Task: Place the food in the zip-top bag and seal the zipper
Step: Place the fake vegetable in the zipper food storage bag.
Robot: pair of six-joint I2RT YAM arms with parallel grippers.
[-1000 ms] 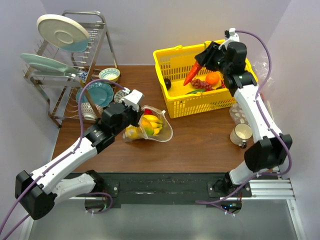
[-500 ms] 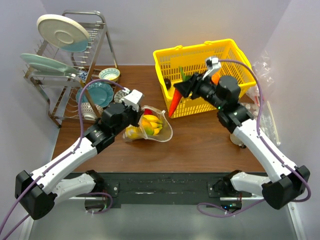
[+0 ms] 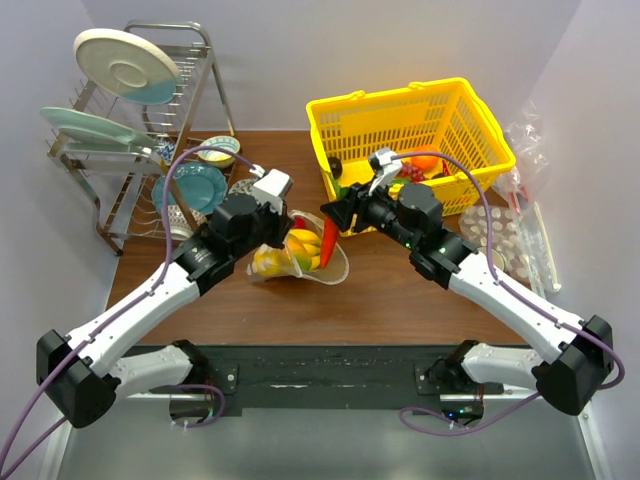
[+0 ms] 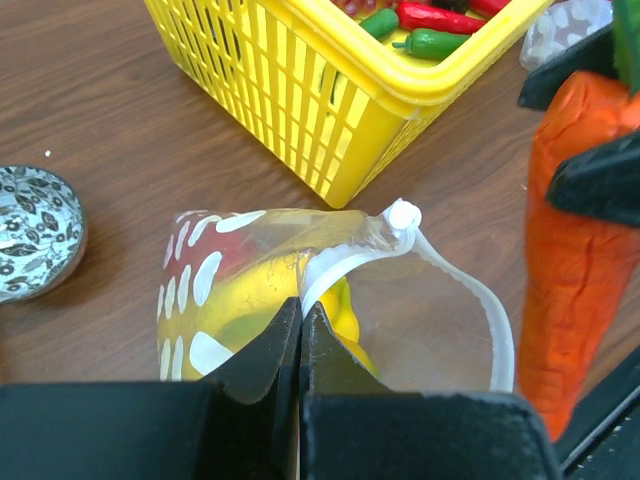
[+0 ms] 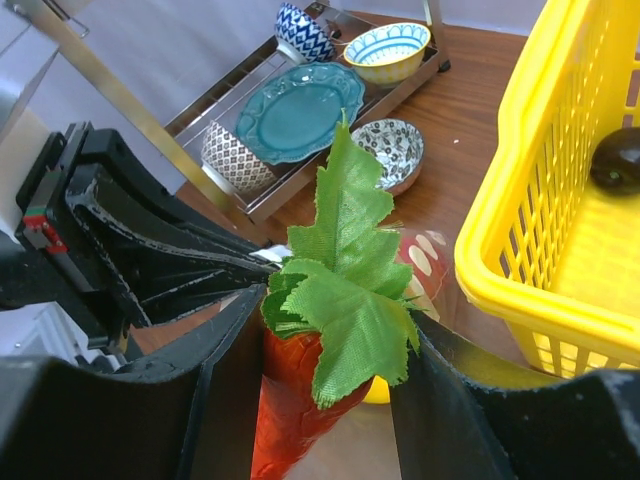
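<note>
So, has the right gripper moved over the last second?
Yes. The right gripper, shut on the carrot, has left its spot above the yellow basket and come left and nearer the arm bases, to the zip-top bag's mouth.

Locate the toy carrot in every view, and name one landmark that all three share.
Top external: carrot at the picture's centre, beside the basket's near-left corner.
Left wrist: carrot along the right edge.
Right wrist: carrot at bottom centre, its green leaves toward the camera.
Shared landmark: yellow basket.
</note>
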